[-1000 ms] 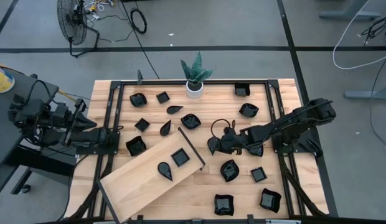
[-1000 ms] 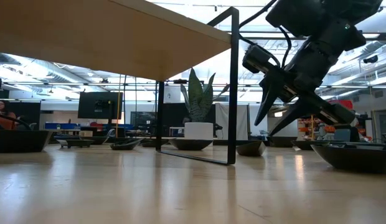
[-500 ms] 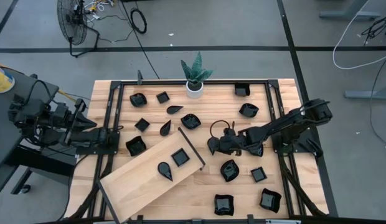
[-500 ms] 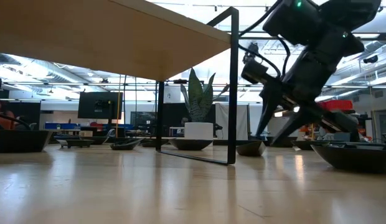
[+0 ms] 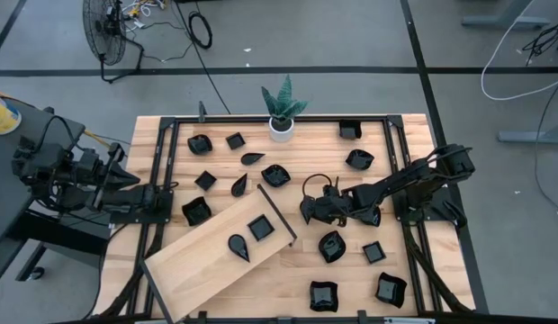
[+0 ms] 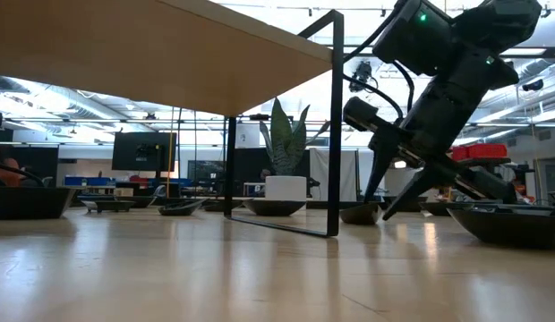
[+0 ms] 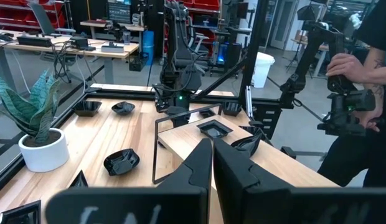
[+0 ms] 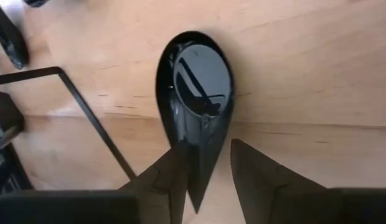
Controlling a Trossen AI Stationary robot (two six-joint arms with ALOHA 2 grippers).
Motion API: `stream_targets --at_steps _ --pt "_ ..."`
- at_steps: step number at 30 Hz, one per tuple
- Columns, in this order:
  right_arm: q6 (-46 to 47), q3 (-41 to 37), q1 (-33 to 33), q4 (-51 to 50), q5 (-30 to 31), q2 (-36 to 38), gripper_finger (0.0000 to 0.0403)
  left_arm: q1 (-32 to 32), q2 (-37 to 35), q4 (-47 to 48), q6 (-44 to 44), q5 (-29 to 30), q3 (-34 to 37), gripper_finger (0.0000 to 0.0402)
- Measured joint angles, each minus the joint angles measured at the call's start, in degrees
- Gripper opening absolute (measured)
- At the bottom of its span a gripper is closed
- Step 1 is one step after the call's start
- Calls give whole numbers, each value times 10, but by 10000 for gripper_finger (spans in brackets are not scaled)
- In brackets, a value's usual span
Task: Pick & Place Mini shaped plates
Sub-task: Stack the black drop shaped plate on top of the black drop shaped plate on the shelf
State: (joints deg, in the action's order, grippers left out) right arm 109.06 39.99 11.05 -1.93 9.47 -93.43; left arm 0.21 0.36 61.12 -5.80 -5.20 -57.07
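Observation:
Several mini shaped plates, glossy black, lie scattered on the wooden table [image 5: 414, 135]. My right gripper [image 8: 204, 148] is open and slants down over a teardrop plate [image 8: 199, 87] near the table's middle. Its fingers stand either side of the plate's pointed end [image 8: 196, 186]; whether one finger touches the rim, I cannot tell. In the low view the same gripper [image 6: 376, 207] hangs just above the table top. My left gripper [image 7: 211, 168] is shut, held level at the table's left edge [image 5: 162, 193]. A square plate [image 5: 259, 227] and a teardrop plate [image 5: 238, 246] rest on the raised wooden board [image 5: 207, 265].
The board's black metal leg [image 6: 336, 125] stands close to my right gripper on its left side. A white pot with a green plant [image 5: 281, 117] is at the far edge. More plates [image 5: 331, 245] [image 5: 373, 252] lie just nearer. A person [image 7: 358, 93] stands beyond the table.
My right gripper has sunk toward the table and shifted slightly toward the table's left edge, rolling a little at the wrist. Its fingers keep the same gap.

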Motion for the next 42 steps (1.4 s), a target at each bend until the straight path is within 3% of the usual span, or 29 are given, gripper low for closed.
stream_targets --at_steps 5,17,32,42 --pt "0 0 0 2 0 0 101 0 0 0 0 0 0 18" --pt "0 0 0 2 0 0 6 0 0 0 0 0 0 18" --pt "-21 0 -2 -14 7 34 1 0 0 0 0 0 0 18" --pt "-69 35 -11 -109 51 104 0 0 0 0 0 0 0 18"
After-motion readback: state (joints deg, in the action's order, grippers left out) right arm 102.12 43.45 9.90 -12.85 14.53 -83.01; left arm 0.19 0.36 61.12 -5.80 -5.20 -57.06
